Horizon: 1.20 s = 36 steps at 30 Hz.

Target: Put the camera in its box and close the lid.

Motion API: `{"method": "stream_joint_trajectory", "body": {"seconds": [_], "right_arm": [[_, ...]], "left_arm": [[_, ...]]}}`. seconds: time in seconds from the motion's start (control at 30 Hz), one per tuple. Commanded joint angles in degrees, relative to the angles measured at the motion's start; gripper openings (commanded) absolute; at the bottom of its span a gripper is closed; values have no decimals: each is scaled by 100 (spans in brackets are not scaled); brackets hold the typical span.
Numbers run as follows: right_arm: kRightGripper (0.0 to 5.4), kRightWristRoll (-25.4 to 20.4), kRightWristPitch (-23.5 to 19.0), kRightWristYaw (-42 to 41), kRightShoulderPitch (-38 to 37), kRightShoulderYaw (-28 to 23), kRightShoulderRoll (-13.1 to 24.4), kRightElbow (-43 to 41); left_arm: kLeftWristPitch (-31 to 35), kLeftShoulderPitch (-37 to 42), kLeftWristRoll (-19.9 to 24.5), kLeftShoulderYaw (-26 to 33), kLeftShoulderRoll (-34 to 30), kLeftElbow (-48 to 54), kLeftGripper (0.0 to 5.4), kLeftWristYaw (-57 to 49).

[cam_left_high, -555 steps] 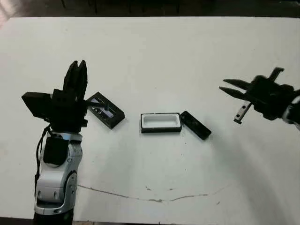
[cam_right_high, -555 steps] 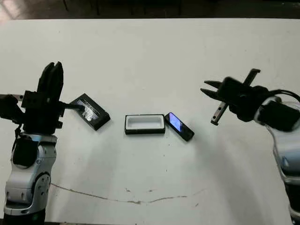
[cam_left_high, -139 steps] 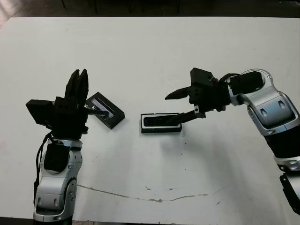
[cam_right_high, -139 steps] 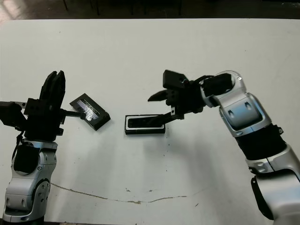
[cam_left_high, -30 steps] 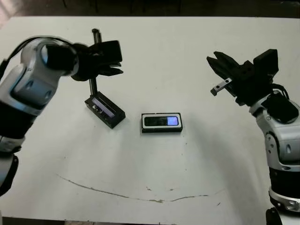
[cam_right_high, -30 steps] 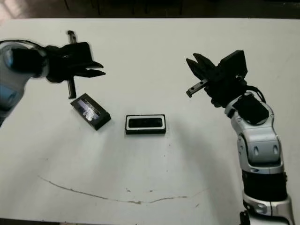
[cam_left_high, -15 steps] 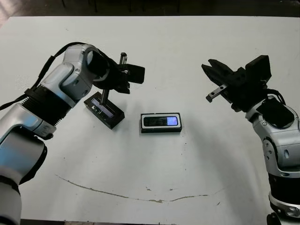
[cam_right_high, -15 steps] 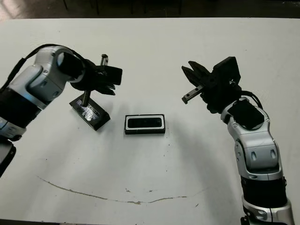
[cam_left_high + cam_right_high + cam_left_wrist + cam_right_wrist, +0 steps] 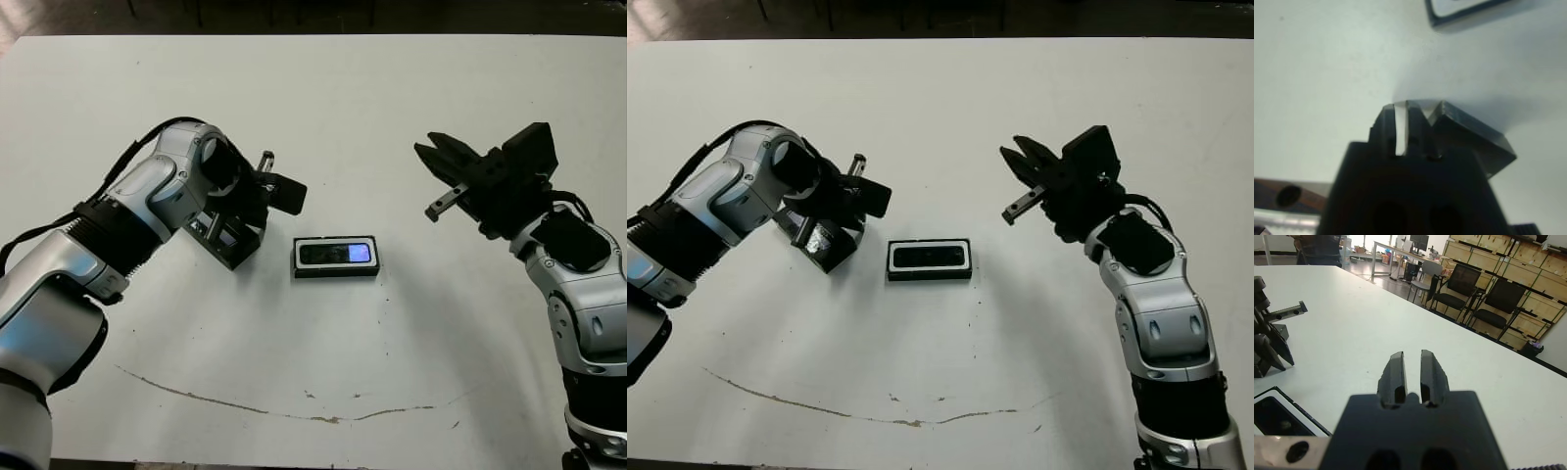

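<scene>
The camera (image 9: 337,254) lies flat inside the white-lined box (image 9: 335,271) at the table's middle, its bluish screen glowing at the right end. The lid (image 9: 231,246) rests on the table left of the box, mostly covered by my left arm. My left gripper (image 9: 233,217) is down at the lid. In the left wrist view its fingers stand nearly together, nothing between them, and the lid (image 9: 1476,139) lies against the outside of one finger. My right gripper (image 9: 428,155) hovers shut and empty to the right of the box, well above the table.
A thin dark scratch (image 9: 294,411) runs across the table near the front edge. In the right wrist view, chairs (image 9: 1469,293) and shelves with boxes stand beyond the table's far side.
My left gripper has come down and toward the box, from above the lid to right at it. My right gripper has drifted slightly left. Box and camera have not moved.
</scene>
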State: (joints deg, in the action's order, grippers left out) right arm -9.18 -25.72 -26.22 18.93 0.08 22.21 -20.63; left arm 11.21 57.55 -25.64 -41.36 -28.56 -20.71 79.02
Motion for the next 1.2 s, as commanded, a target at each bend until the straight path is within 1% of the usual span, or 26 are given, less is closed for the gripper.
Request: {"method": "stream_joint_trajectory", "body": {"seconds": [0.03, 0.13, 0.2, 0.27, 0.37, 0.53, 0.77, 0.9, 1.0, 1.03, 1.13, 1.2], "right_arm": [[1, -21, -130, 4, -136, 62, 26, -31], [1, -30, -195, 28, -135, 72, 12, -66], [1, -25, -224, 25, -130, 75, 22, -91], [1, -24, -194, 5, -118, 77, 24, -77], [1, 3, -151, -10, -91, 98, 36, -43], [1, -11, -152, -56, -61, 121, 66, -3], [1, 9, -167, -88, -72, 147, 158, -14], [1, -19, -195, -118, -64, 142, 173, 17], [1, -13, -211, -124, -48, 158, 180, 22], [1, -23, -212, -128, -47, 156, 173, 28], [1, -18, -211, -128, -59, 164, 168, 12], [1, -12, -225, -127, -68, 170, 171, -13]], "left_arm": [[-129, -444, -181, -360, -130, 81, 0, 416], [-191, -492, -203, -369, -303, 320, 0, 684], [-227, -559, -138, -311, -465, 549, 0, 858], [-61, -655, -88, -249, -662, 917, 0, 1132], [112, -718, 135, -348, -1001, 1374, 0, 1339], [335, -744, 541, -589, -1607, 2079, 0, 1348], [515, -880, 987, -603, -2267, 2319, 0, 1348], [560, -965, 1194, -576, -2452, 2436, 0, 1348], [957, -1111, 1336, -216, -2397, 2661, 0, 1348], [1106, -1221, 1462, 45, -2356, 2803, 0, 1234], [1545, -1556, 2005, 971, -2264, 3350, 0, 790], [1983, -1782, 2554, 1665, -2168, 3661, 0, 526]]}}
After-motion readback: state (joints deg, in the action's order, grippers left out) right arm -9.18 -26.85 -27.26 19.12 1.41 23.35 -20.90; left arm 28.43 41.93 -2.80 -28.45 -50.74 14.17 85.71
